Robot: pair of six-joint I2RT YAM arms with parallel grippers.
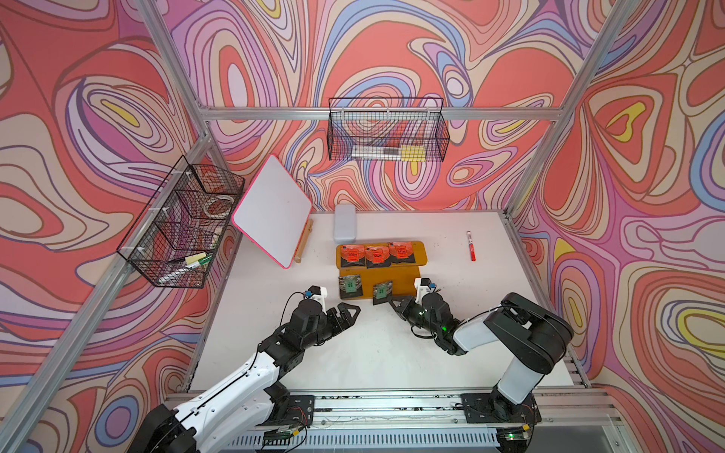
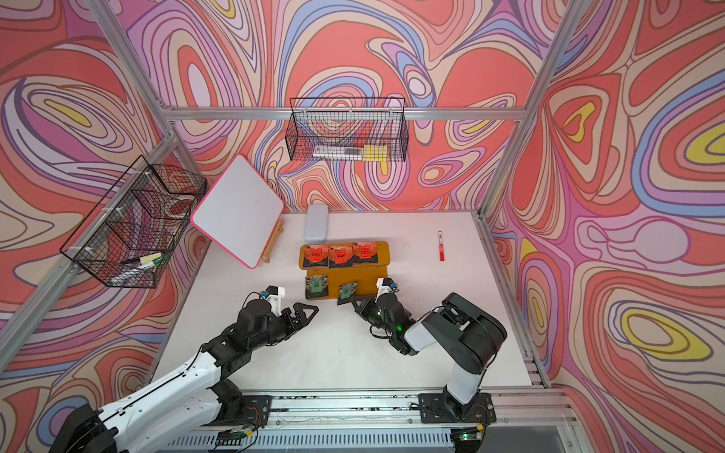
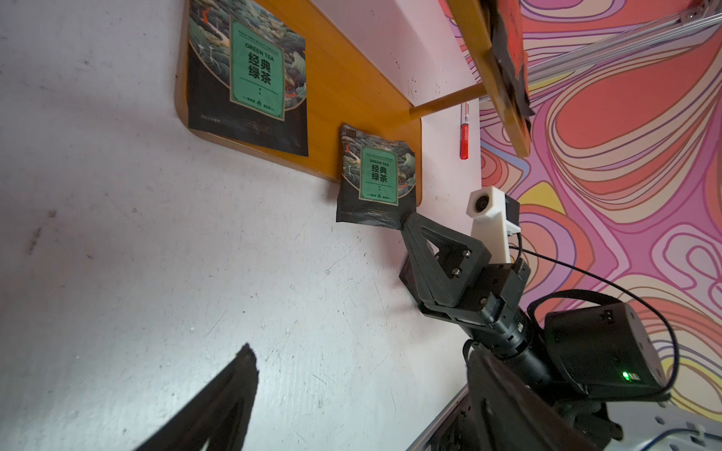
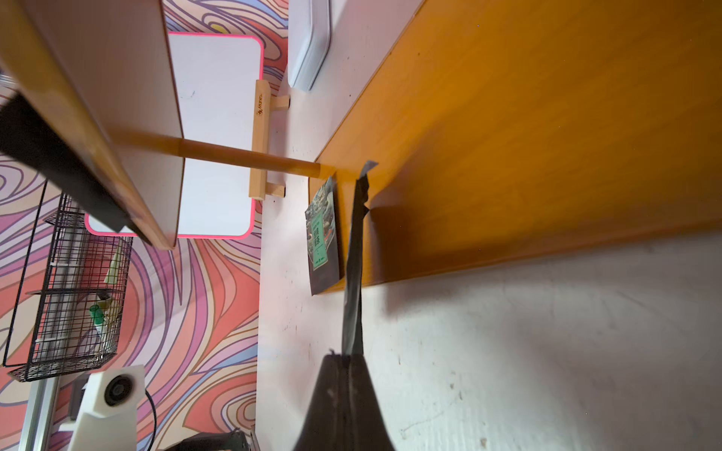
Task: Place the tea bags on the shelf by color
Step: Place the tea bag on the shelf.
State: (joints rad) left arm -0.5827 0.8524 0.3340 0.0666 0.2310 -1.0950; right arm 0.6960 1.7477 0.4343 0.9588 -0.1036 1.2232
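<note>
Top views both show the shelf (image 1: 406, 283): orange tea bags (image 1: 376, 255) fill its upper tier, one green tea bag (image 1: 350, 287) lies on the lower. The right pincer (image 1: 391, 302), clamped on a second green tea bag (image 1: 381, 292) seemingly overhanging the front edge, should push inward, then release. The left pincer (image 1: 350, 315) gapes.

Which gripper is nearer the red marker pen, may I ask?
Right. The right gripper sits diagonally before the red marker pen; the left gripper lies farther, by the shelf's opposite end.
</note>
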